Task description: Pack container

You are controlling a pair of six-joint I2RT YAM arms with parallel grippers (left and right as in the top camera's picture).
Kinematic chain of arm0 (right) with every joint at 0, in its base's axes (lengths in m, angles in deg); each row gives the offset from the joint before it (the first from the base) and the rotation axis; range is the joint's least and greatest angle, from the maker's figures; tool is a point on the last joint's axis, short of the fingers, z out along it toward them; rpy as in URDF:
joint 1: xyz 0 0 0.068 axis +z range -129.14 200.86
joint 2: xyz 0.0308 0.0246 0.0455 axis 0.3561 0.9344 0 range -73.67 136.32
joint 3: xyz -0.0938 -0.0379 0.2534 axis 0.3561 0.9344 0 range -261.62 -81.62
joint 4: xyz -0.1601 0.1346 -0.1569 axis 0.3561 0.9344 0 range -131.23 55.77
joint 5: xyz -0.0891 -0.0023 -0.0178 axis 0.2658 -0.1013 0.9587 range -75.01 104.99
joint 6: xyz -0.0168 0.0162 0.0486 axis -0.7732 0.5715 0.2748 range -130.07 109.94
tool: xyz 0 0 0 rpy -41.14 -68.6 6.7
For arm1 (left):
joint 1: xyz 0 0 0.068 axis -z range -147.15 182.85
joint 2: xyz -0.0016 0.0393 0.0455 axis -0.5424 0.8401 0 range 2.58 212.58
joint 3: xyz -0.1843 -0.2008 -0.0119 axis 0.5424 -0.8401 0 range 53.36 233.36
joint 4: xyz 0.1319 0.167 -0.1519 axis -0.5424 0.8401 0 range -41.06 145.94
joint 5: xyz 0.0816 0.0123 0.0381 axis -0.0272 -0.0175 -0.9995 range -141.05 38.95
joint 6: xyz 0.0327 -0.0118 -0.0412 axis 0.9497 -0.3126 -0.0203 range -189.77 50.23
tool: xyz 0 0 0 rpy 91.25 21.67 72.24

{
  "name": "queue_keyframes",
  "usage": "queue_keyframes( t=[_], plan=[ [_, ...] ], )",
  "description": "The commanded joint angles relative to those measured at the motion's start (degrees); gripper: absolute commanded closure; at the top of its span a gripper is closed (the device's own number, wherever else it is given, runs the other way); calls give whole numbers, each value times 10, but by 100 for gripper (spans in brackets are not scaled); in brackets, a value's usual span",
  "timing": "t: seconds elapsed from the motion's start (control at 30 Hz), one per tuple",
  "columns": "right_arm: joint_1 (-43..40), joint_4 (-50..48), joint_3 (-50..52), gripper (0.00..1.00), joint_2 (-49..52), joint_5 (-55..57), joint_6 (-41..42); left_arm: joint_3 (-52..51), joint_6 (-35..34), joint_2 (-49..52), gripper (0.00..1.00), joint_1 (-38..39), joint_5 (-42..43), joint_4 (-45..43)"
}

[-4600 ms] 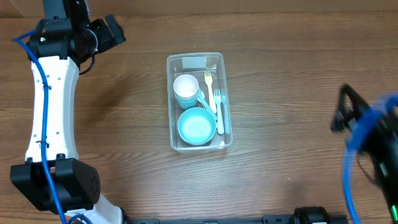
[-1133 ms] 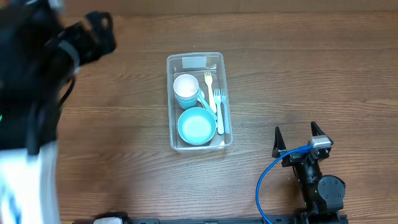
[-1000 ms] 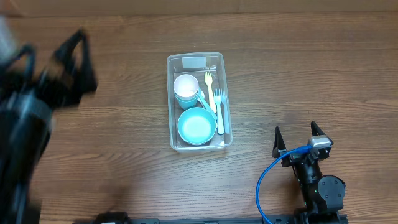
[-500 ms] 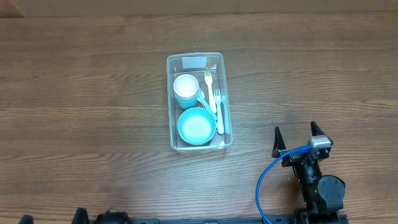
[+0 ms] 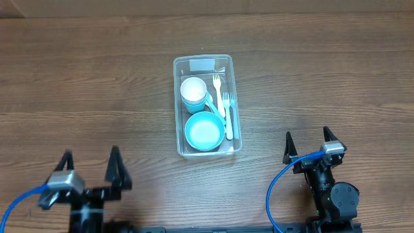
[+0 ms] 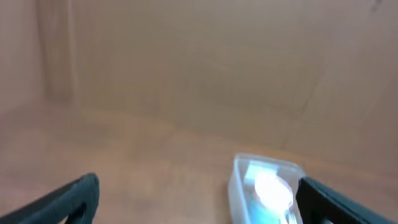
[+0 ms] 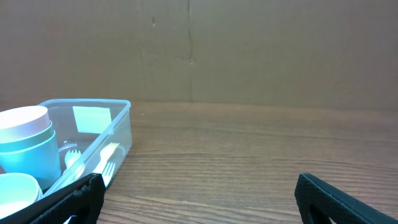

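Observation:
The clear plastic container (image 5: 235, 103) sits mid-table with its whitish label (image 5: 202, 65) at the far end. Inside are stacked cups, white on teal (image 5: 193, 90), a teal bowl (image 5: 204, 131), a yellow fork (image 5: 218, 87) and a pale blue fork (image 5: 228, 113). My left gripper (image 5: 89, 167) is open and empty at the near left. My right gripper (image 5: 308, 142) is open and empty at the near right. The container shows blurred in the left wrist view (image 6: 235, 193) and at the left of the right wrist view (image 7: 121, 134).
The wooden table (image 5: 323, 71) runs in all directions around the container. A brown cardboard wall (image 7: 249, 50) stands behind the table's far edge. Blue cables (image 5: 278, 188) trail from both arms at the near edge.
My left arm has swung from the far left of the table down to the near left edge. My right arm moved down early and has stayed still since. The container has not moved.

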Motion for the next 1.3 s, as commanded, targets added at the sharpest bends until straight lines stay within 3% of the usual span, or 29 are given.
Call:
queue_keyframes(
  t=[0.0,0.17,0.37,1.07,1.27],
  plan=[
    [-2,-5,6,0,-6,-4,-2,-114,68,-38,0,0,45,-126],
    [-2,-5,6,0,-6,-4,-2,-224,105,-37,0,0,69,-268],
    [-2,-5,6,0,-6,-4,-2,-309,150,-37,0,0,63,-342],
    [-2,-5,6,0,-6,-3,-2,-362,145,-37,0,0,-42,-310],
    [-2,-5,6,0,-6,-4,-2,-373,87,-37,0,0,-43,-310]
  ],
)
